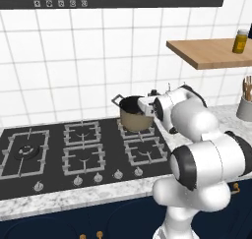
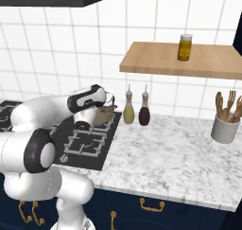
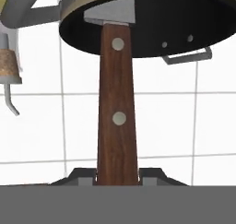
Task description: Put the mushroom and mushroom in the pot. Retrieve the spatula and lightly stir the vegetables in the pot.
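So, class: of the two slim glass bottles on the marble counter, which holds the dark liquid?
The right-hand slim bottle, farther from the stove; its neighbour holds yellow-green liquid.

Looking along the claw (image 3: 117, 176): two dark fingertips (image 3: 80, 176) closed on the foot of a spatula (image 3: 117, 126), one on each side of its brown wooden handle. Handle running straight up the middle, set with two pale round rivets, one above the other. At its far end a flat grey metal blade, reaching into the pot (image 3: 152, 25). Pot seen with its dark round mouth turned this way, tan rim around it, two small rivets on the inner wall and a grey loop handle jutting at the right. White tiled wall (image 3: 184, 121) behind. At the left edge, a cork-stoppered bottle top (image 3: 8, 68) with a thin curved metal spout
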Robot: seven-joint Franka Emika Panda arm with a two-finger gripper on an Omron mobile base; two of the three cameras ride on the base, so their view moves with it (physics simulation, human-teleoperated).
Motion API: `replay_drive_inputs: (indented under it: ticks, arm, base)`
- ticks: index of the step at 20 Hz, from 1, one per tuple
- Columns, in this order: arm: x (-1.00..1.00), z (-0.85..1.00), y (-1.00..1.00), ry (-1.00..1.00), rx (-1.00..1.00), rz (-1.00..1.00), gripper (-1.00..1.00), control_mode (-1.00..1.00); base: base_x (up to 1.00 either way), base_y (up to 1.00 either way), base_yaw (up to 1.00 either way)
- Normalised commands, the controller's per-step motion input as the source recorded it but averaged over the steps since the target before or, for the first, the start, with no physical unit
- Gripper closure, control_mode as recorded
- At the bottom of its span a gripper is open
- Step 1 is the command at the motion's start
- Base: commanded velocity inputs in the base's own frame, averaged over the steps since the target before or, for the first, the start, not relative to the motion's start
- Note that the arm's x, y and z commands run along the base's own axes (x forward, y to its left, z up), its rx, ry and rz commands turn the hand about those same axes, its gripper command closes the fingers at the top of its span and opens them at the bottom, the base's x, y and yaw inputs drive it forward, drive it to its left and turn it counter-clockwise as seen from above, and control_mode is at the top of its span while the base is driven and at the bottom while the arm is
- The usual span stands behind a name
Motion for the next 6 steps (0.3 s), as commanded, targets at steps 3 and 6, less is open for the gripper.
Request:
replay_drive_inputs:
  ticks: [3,6]
  arm:
    - [0.32,0.18,0.0,0.0,0.0,-0.01,1.0,-1.0]
    - [0.52,0.08,0.0,0.0,0.0,0.0,1.0,-1.0]
  base:
    - [0.0,0.0,0.0]
    - [0.0,0.0,0.0]
